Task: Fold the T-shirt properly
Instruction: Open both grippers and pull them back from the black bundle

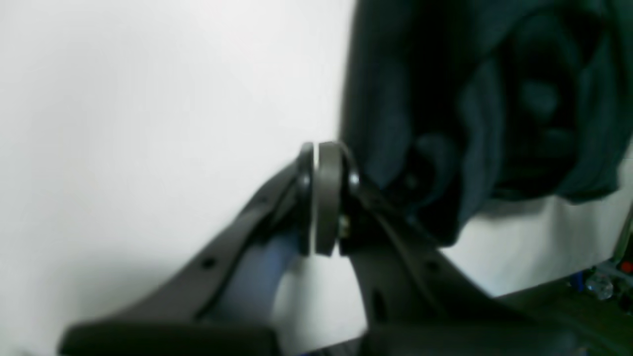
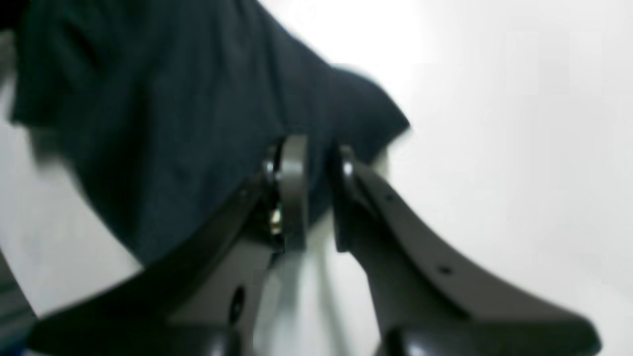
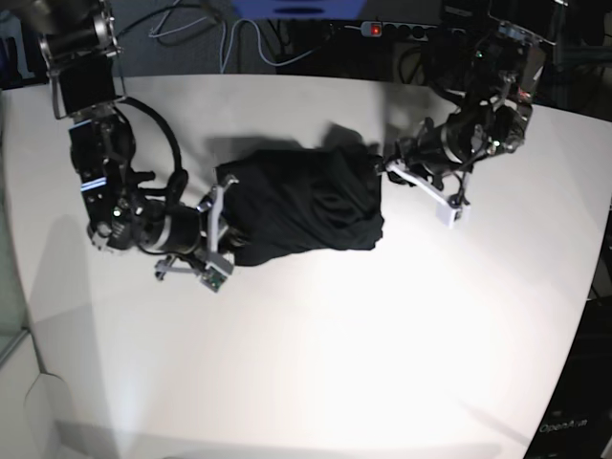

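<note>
In the left wrist view, the left gripper (image 1: pixel 316 198) is seen nearest the lens, its two pads pressed flat together with nothing between them. It is poised just beside the edge of the T-shirt (image 1: pixel 474 113), whose dark, rumpled folds fill the upper right of that view; whether a finger brushes the cloth cannot be told through the blur.

In the right wrist view, the right gripper (image 2: pixel 316 198) is shown with a narrow gap left between its pads. The black fabric (image 2: pixel 163 133) is seen behind and to the left of the fingers, and a corner of it lies directly beyond the gap. Whether any cloth is pinched cannot be told from the frames, since pale table is visible through the lower part of the gap.

From the base view, the T-shirt (image 3: pixel 301 196) is found bunched into a rough, wrinkled heap near the middle of the white table (image 3: pixel 316 363), towards its far side. The right gripper (image 3: pixel 218 225) is placed at the heap's left edge, and the left gripper (image 3: pixel 387 167) at its upper right corner.

The table is lit brightly, with soft shadows cast beside the arms. Behind it, cables (image 3: pixel 244 38) and a power strip (image 3: pixel 392 29) with a red light are seen against a dark background.
</note>
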`<state>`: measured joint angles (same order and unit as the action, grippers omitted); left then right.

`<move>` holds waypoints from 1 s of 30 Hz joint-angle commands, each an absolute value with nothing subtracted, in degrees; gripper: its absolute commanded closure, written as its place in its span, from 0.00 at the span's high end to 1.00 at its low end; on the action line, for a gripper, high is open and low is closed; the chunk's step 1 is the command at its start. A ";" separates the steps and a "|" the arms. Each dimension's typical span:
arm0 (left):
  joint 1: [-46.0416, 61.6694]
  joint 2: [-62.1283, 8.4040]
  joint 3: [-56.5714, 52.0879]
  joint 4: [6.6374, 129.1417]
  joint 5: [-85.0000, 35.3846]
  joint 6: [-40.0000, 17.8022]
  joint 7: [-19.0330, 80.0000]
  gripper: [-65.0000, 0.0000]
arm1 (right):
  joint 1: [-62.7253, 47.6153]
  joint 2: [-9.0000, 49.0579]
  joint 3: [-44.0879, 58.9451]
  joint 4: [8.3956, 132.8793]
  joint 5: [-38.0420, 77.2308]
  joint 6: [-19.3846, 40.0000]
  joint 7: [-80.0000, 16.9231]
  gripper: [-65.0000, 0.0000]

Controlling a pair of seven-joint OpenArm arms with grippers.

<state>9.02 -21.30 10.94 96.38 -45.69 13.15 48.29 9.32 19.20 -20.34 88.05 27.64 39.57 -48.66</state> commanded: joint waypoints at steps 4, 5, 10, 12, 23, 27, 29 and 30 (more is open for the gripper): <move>6.46 -21.58 12.00 97.27 -46.11 9.63 47.96 0.02 | 9.54 22.81 -17.98 87.34 28.53 40.00 -46.99 0.10; 5.67 -21.58 12.62 97.19 -46.11 9.45 47.96 0.02 | 9.19 22.90 -17.01 86.46 28.53 40.00 -46.90 0.10; 4.00 -21.49 13.76 96.22 -45.58 9.36 47.96 0.02 | 6.64 23.16 -14.02 85.49 28.53 40.00 -44.88 0.10; 3.12 -20.97 13.76 94.46 -45.85 9.36 47.96 0.02 | 6.46 23.16 -14.02 85.41 28.53 40.00 -44.70 0.10; -1.89 -19.91 13.76 84.18 -45.58 9.19 47.43 0.02 | 1.80 21.41 -14.11 85.32 28.53 40.00 -44.53 0.10; -4.09 -18.33 13.49 83.91 -45.58 9.19 47.34 0.02 | -0.92 19.21 -14.55 85.41 28.53 40.00 -42.95 0.10; -5.58 -17.27 13.32 83.91 -45.58 9.19 47.34 0.02 | -2.42 18.33 -14.64 85.49 28.53 40.00 -41.89 0.10; -6.46 -16.84 13.32 83.91 -45.58 9.19 47.34 0.02 | -3.03 17.71 -15.25 85.49 28.53 40.00 -41.45 0.10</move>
